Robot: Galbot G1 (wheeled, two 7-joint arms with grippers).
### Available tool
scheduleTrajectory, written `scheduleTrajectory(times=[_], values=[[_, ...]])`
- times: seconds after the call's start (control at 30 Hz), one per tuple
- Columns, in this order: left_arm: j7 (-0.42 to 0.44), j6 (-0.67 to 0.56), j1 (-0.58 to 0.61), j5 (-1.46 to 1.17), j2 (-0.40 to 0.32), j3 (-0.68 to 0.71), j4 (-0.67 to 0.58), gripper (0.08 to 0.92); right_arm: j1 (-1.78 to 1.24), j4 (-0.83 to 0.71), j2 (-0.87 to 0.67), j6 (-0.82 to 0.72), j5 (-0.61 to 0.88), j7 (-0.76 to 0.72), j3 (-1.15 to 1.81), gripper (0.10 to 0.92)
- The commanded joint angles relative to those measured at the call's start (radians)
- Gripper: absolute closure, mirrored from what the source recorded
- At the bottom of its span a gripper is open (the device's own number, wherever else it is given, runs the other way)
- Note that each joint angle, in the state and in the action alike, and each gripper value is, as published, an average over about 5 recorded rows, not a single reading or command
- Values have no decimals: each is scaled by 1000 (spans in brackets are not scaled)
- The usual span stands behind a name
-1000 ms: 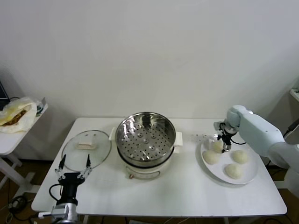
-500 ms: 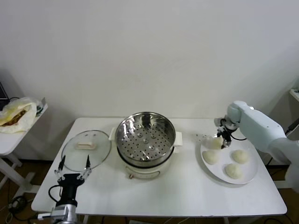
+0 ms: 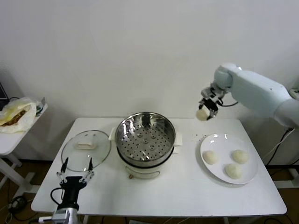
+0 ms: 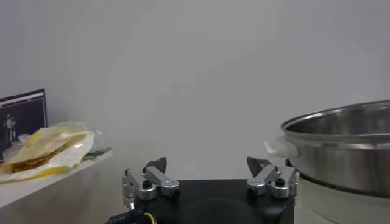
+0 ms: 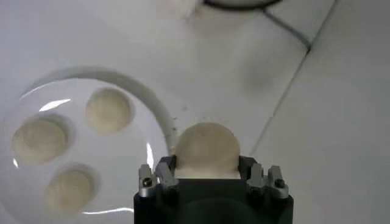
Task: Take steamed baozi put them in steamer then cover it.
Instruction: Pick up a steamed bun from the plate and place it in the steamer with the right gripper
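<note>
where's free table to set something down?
Bare: front strip of the table before the steamer; gap between steamer and plate. Crowded: left, where the cover lies above the left end effector.

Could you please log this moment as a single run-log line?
right gripper: shut on bun, raised above plate | left gripper: open, idle near lid | pot: empty

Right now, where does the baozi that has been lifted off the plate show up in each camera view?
Head view: the lifted baozi hangs in the right gripper, above the table between steamer and white plate.
Left wrist view: not in it; it shows the steamer's wall and the open left gripper.
Right wrist view: the baozi sits between the fingers, plate with three buns below.
Shared landmark: the white plate.
</note>
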Motion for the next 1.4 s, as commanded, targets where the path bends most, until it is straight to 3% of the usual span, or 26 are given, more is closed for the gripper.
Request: scheduleTrajectory(times=[0.03,0.2,0.47,0.83,1.23,1.4], values=[[1,0,11,-4,7,8,-6,177,172,100,148,112,75,-15,-108,364],[0,4,15,-2,10,16,-14,177,144,106,248,179,-9,-32,-78,364],[-1,20,19,1,39,22,-31,177,-17,58,360,267,-286,-18,11,358],[4,22,35,7,35,14,-39,177,-235,-109,475,345,-600,42,117,357],[7,28,45,21,30,14,-43,177,-294,-135,488,341,-638,57,138,349],[9,30,52,25,28,14,-44,177,-305,-123,475,327,-642,64,148,280]])
